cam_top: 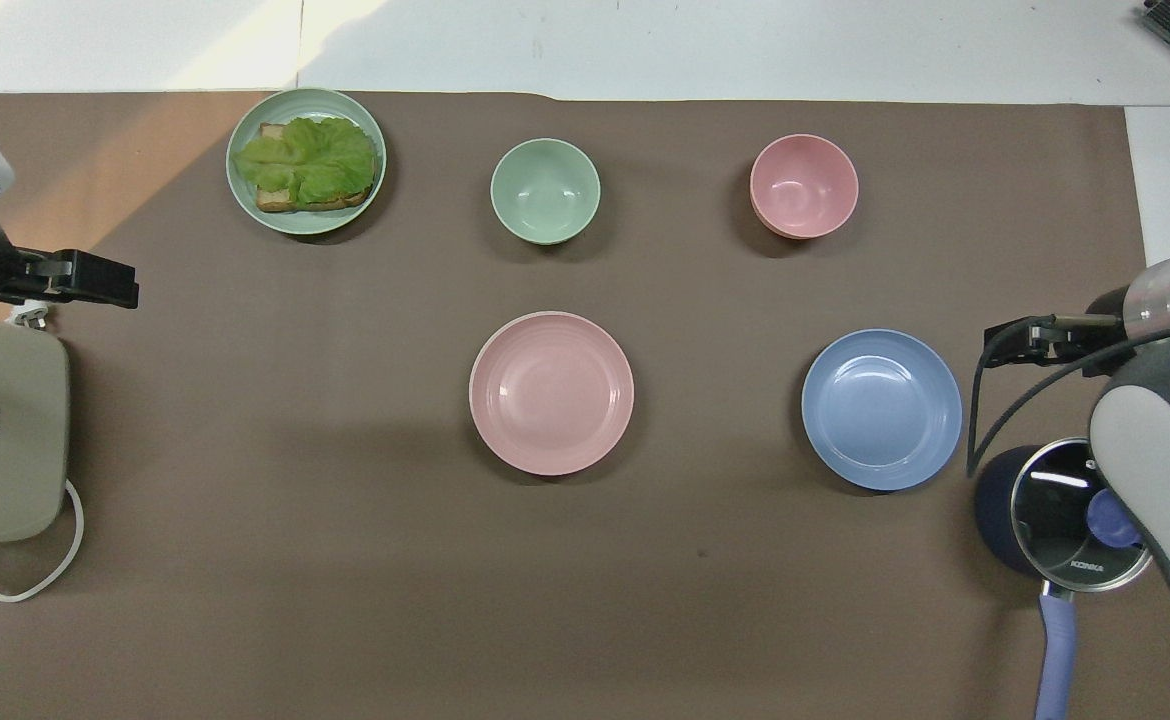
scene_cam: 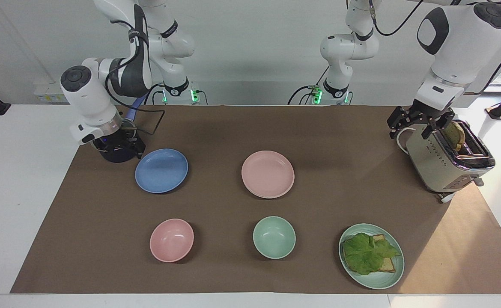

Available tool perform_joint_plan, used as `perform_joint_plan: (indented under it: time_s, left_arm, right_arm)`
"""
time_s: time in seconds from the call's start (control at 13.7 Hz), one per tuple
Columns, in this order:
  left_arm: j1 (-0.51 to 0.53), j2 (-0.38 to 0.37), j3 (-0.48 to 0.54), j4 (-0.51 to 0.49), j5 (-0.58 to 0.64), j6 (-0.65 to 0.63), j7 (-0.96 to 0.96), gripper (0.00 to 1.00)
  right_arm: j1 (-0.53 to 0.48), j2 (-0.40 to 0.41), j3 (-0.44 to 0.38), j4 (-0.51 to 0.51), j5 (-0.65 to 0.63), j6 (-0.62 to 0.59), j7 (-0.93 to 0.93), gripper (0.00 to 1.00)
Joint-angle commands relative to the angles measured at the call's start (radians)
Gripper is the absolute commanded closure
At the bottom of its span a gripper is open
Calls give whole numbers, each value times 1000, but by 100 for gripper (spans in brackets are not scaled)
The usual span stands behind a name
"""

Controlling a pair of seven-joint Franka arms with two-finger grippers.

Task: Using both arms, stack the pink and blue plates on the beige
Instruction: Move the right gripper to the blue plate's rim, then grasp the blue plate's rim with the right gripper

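The right gripper (scene_cam: 117,144), black and clawed on its white jointed arm, hangs low with fingers spread, just beside the round blue glossy plate (scene_cam: 161,170). The left gripper (scene_cam: 419,122) hovers well apart from that plate, fingers spread.

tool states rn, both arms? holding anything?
Left tool: open, empty, over the toaster.
Right tool: down at the pot, open going by its setting; fingers hidden; nothing seen held.
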State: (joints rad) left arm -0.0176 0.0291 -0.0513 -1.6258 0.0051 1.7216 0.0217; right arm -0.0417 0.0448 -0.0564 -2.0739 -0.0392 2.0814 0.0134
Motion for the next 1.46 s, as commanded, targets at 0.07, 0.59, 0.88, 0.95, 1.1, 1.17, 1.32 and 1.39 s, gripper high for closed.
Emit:
perform_joint_plan:
  time_s: [0.07, 0.59, 0.88, 0.95, 1.1, 1.17, 1.32, 1.39]
  left_arm:
    - [12, -6, -5, 14, 15, -25, 15, 0]
    - [12, -6, -5, 14, 15, -25, 15, 0]
    - [12, -6, -5, 14, 15, -25, 15, 0]
    - [12, -6, -5, 14, 15, -25, 15, 0]
    - [12, -6, -5, 14, 15, -25, 15, 0]
    - [12, -6, -5, 14, 15, -23, 15, 0]
    - [12, -6, -5, 14, 15, -25, 15, 0]
    - [12, -6, -5, 14, 15, -25, 15, 0]
  right_arm:
    - [-30, 9, -2, -98, 19, 117, -62, 0]
    - [-41, 90, 1, -143, 100, 236, -70, 43]
    - [-35, 92, 1, -141, 114, 235, -73, 43]
    - [-33, 90, 0, -141, 117, 235, -73, 43]
    - [-35, 92, 0, -141, 117, 235, -75, 45]
    - [-33, 90, 0, -141, 117, 235, -73, 50]
    - [-35, 98, 1, -141, 117, 236, -73, 64]
    - [-35, 102, 1, -140, 119, 238, -73, 76]
